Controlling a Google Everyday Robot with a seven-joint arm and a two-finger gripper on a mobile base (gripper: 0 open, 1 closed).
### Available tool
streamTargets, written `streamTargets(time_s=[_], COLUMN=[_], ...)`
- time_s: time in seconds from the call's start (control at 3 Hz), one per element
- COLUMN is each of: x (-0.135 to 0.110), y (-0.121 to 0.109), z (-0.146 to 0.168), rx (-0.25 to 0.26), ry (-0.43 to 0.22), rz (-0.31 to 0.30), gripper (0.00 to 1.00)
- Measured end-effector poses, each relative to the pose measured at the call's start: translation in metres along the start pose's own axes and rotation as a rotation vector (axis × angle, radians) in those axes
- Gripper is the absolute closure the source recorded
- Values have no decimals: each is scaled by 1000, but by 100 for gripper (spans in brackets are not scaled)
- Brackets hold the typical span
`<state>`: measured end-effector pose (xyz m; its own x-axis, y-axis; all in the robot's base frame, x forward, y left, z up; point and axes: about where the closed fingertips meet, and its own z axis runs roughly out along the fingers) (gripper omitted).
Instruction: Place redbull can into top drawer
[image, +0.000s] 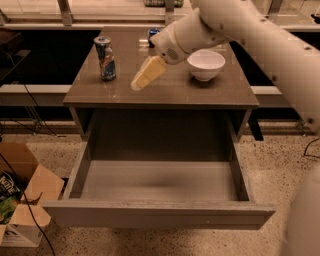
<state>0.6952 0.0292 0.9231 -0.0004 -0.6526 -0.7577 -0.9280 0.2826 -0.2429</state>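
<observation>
Silver-and-blue redbull can (106, 57) stands upright on the left rear part of the bench (170, 94), untouched and well apart from the drawer below. Top drawer (160, 216) is pulled well out toward the camera, and its pale grey floor shows nothing lying in it. End effector (138, 83) hangs over the middle of the bench top, pointing down and to the left. It is near the can, to its right, and not touching it. It carries nothing that can be seen, and whether it is spread or pressed together cannot be told from this angle.

Progress, as judged: the drawer is open. The reach to the can, the grasp, the lift, the carry past the front edge and the release into the drawer all remain.

White bowl (206, 64) sits on the right of the bench, close under the arm (260, 35). Blue can (152, 34) at the rear is largely covered by the arm, so its label cannot be read. The arm itself runs out of view at the right. Cardboard box (22, 192) on the floor at lower left is cut by the edge, and its contents are unclear.
</observation>
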Motion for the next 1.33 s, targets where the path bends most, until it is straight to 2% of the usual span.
streamTargets(time_s=[0.33,0.67,1.0,1.33], x=[-14,-20,-18,-26], y=[-13,-18,-14,-16], z=[33,36,59,87], rx=[-60,-56,-75,-102], ry=[-8,-15,-45,-84], rz=[-31,-26,-4,-11], gripper=[0,0,0,0])
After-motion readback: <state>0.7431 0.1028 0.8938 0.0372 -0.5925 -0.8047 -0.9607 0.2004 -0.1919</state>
